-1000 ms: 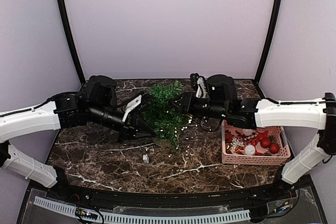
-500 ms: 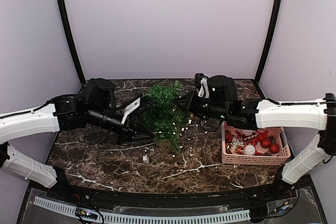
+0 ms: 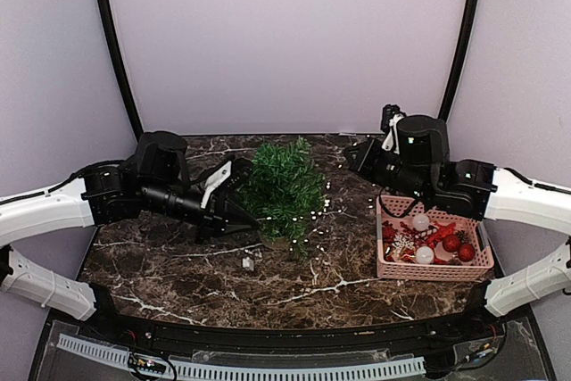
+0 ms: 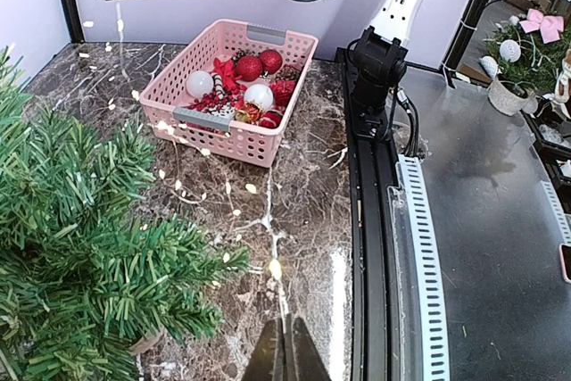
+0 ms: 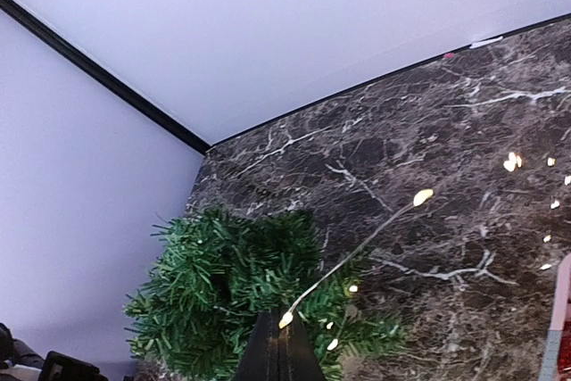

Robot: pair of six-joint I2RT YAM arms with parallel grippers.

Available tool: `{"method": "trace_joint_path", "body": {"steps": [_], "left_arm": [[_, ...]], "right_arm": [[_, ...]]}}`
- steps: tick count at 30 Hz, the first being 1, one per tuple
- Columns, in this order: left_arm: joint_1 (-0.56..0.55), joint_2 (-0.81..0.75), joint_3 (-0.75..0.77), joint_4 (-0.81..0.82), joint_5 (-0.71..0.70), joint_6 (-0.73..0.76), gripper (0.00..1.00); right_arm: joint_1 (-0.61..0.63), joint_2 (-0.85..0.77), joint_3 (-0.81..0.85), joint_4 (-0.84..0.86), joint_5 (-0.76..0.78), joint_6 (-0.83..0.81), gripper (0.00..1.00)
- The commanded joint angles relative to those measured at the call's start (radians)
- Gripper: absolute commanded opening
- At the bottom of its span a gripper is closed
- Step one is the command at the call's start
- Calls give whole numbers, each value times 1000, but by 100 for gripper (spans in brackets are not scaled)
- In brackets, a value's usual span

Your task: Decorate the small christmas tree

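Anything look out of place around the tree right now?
The light string is mostly off the tree: it trails loose across the table toward the basket. A small white piece lies alone on the table in front of the tree. Nothing has spilled from the basket.

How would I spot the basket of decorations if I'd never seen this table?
Look at the dark marble-patterned table, then its right side, past the small green fir tree. The pink perforated plastic basket sits there, the only container, holding red and white baubles.
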Motion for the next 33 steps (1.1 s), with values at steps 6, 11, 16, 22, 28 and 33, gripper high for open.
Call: {"method": "trace_joint_path", "body": {"steps": [6,11,16,22,28,33], "left_arm": [[-3,-26,22,-38,18,-5,0],[-3,-33,40,-49,28,-13,0],[-3,-39,59,-47,61,-36,0],[-3,-28,50,-57,77,-55,0],[-5,4,42,-97,96,-63,0],[-30,49,61,-156,84,-30,0]], "right_arm": [[-19,-169,29,-297,279,-56,0],[-99,-255,15,-367,324,-81,0],[-214,-299,24,-405,345,-148,0],[-300,-309,-50,-377,251,-143,0],[-300,-289,-171,-355,158,-70,0],[-300,-293,-179,-386,128,-92,57]]}}
